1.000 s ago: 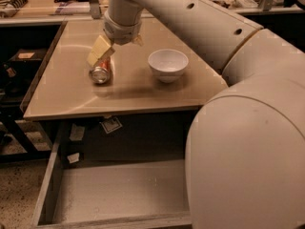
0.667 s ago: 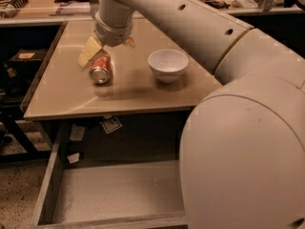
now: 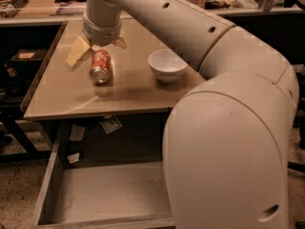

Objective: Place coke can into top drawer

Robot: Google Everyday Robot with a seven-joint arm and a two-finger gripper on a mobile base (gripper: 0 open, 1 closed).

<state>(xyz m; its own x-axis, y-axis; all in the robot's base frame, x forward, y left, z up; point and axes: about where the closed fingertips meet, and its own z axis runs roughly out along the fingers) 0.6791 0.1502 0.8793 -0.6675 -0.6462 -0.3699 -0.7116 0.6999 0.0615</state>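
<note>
Grasp step: the open, empty hand (image 3: 97, 51) hovers over the coke can (image 3: 100, 67) on the bench (image 3: 143, 93); next it should close, then head for the top drawer (image 3: 109, 194).

Hand (image 3: 98, 50) above can (image 3: 100, 67), bowl (image 3: 167, 66) to right

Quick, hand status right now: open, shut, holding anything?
Hand: open, holding nothing, poised over the far end of the can, which lies on its side on the table.
</note>
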